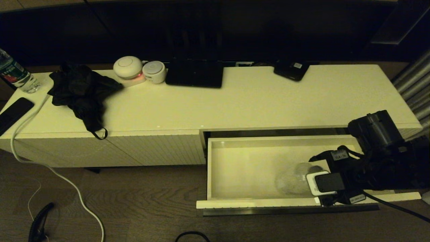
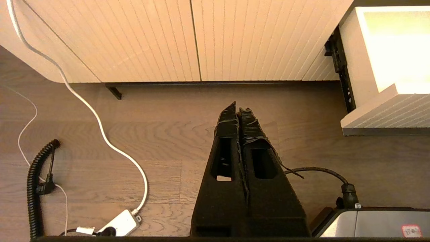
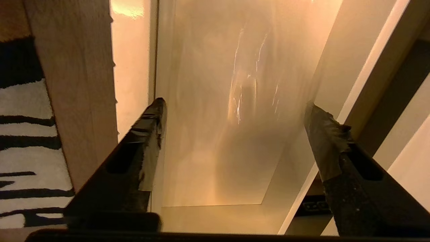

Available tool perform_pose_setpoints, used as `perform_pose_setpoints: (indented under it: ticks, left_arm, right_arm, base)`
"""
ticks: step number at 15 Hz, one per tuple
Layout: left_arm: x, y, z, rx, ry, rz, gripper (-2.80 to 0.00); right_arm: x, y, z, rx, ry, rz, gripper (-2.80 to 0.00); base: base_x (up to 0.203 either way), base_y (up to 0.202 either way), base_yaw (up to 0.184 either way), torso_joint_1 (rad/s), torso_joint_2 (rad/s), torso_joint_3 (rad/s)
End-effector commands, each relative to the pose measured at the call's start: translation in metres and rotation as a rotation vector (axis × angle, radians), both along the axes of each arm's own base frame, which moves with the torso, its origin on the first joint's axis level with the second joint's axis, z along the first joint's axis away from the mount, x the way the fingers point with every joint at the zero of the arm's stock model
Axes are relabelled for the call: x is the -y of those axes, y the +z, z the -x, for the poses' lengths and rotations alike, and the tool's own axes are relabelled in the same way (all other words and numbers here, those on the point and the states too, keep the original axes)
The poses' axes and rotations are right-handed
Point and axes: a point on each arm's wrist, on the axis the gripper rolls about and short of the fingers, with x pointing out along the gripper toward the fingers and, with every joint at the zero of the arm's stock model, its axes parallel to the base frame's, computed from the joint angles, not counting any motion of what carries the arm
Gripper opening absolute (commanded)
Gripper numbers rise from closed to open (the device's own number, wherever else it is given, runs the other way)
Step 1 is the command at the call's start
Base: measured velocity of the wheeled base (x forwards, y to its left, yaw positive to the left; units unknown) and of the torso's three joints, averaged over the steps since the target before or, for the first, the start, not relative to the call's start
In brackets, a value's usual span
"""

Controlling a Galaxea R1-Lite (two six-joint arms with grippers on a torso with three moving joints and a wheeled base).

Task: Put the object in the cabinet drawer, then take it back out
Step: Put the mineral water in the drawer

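My right fingers (image 3: 154, 134) hang spread over the pulled-out cabinet drawer (image 1: 215, 168); on its white floor, between and just beyond my tips, lies what looks like the clear bottle (image 3: 247, 97), too blurred to say more. On the cabinet top (image 1: 268, 101), well beyond my fingers, rest a black cloth (image 1: 80, 90), two round white devices (image 1: 139, 69), and a labelled bottle (image 1: 16, 75). A white cable (image 2: 100, 124) crosses the wooden floor (image 2: 168, 134) beside my pressed-together left fingers (image 2: 231, 134).

my right gripper (image 3: 235, 111): black | my left gripper (image 2: 238, 111): black | drawer (image 1: 215, 168): plain white inside, ribbed front | bottle (image 1: 292, 179): clear | rug (image 3: 20, 134): black-and-white stripes | cloth (image 1: 80, 89): black
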Motion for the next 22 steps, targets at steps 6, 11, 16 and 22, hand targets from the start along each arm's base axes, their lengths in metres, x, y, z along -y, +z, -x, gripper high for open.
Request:
perform_pose_setpoints:
  ticks: [6,11,16,22]
  left_arm:
    - [0.000,0.000,0.000,0.000,0.000,0.000,-2.80]
    - [0.000,0.000,0.000,0.002,0.000,0.000,-2.80]
    - [0.000,0.000,0.000,0.001,0.000,0.000,-2.80]
    - [0.000,0.000,0.000,0.001,0.000,0.000,-2.80]
  right_arm:
    - [-0.002,0.007,0.003,0.022,0.000,-0.015,0.00]
    - [0.000,0.028,0.017,0.062,-0.085,-0.139,0.00]
    - [-0.003,0.024,0.025,-0.049,-0.283,-0.336,0.00]
    - [-0.012,0.025,0.024,-0.162,-0.451,-0.596,0.00]
  base:
    - [0.000,0.000,0.000,0.000,0.00,0.000]
    - [0.000,0.000,0.000,0.000,0.00,0.000]
    - [0.000,0.000,0.000,0.000,0.00,0.000]
    - [0.000,0.000,0.000,0.000,0.00,0.000]
